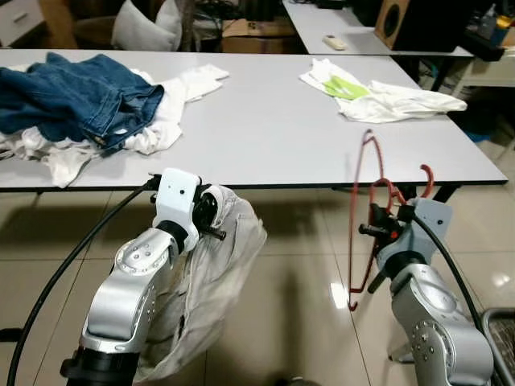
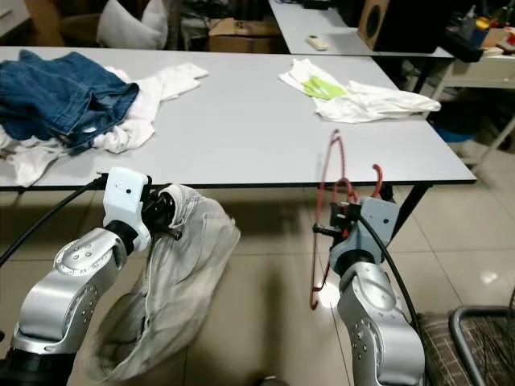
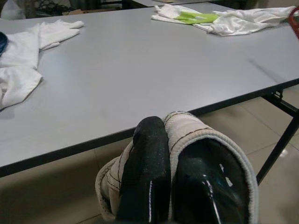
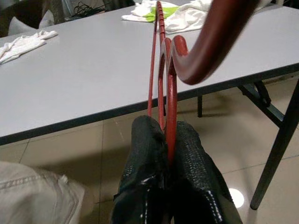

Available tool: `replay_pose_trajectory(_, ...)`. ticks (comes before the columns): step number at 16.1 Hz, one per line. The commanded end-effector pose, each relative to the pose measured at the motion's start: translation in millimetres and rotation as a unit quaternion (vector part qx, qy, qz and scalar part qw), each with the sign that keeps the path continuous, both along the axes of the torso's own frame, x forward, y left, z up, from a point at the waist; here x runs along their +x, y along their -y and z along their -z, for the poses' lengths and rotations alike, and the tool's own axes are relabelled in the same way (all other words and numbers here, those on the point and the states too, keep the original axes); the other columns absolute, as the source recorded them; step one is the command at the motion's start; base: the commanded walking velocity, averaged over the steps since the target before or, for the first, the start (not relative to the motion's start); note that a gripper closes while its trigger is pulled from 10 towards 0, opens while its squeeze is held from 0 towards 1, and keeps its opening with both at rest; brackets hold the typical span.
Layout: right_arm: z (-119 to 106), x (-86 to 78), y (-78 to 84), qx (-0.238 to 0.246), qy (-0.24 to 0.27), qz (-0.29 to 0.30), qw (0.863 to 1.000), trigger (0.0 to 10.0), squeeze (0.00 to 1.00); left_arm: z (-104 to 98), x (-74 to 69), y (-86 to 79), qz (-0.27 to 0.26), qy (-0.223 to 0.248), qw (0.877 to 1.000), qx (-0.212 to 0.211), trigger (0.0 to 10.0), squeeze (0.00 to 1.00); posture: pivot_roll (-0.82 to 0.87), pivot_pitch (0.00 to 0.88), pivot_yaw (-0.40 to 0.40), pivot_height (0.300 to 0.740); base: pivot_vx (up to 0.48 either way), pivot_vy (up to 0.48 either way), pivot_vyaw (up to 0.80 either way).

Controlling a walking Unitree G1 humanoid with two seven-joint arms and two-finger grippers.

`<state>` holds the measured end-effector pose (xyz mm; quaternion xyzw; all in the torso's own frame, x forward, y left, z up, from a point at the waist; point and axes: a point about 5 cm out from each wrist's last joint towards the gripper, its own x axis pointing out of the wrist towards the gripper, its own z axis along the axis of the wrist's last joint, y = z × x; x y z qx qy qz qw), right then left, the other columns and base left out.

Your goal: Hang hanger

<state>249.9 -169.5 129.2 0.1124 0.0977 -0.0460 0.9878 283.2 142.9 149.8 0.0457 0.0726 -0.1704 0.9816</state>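
Your right claw (image 1: 378, 231) pinches the red hanger (image 1: 362, 217) upright before the tabletop (image 1: 265, 129); your left claw (image 1: 211, 219) clamps the trousers (image 1: 209, 281). The thin wire could twist or slip while threading.

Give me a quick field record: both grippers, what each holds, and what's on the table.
left gripper: shut on beige garment, hanging in front of the table edge
right gripper: shut on red hanger, held edge-on
table: grey, just ahead
on table: jeans over white clothes; white-green garment
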Motion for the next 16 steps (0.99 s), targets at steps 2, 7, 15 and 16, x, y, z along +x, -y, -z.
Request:
replay_pose_trajectory(2, 0.0, 0.6, 3.7, -0.004, -0.001, 0.003, 1.000, 10.0, 0.00, -8.7, 1.5, 2.4, 0.002, 0.024, 1.000, -0.004, 10.0, 0.00, -0.14, 0.000, -0.020, 0.740, 0.000, 0.000, -0.40)
replay_pose_trajectory(7, -6.7, 10.0, 6.9, -0.022, 0.007, -0.022, 0.999, 10.0, 0.00, -15.9, 6.8, -1.1, -0.031, 0.054, 0.998, -0.027, 10.0, 0.00, -0.17, 0.000, -0.036, 0.740, 0.000, 0.000, -0.52)
replay_pose_trajectory(15, -21.0, 11.5, 0.4, -0.074, 0.028, -0.103, 0.992, 10.0, 0.00, -34.9, 15.0, 9.7, 0.018, 0.087, 0.995, -0.047, 10.0, 0.00, -0.19, 0.000, -0.014, 0.740, 0.239, 0.000, -0.36)
replay_pose_trajectory(16, -22.2, 11.7, 2.4, -0.079, 0.031, -0.101, 0.991, 10.0, 0.00, -35.0, 15.0, 11.9, 0.026, 0.087, 0.995, -0.048, 10.0, 0.00, -0.19, 0.000, -0.014, 0.740, 0.311, 0.000, -0.77)
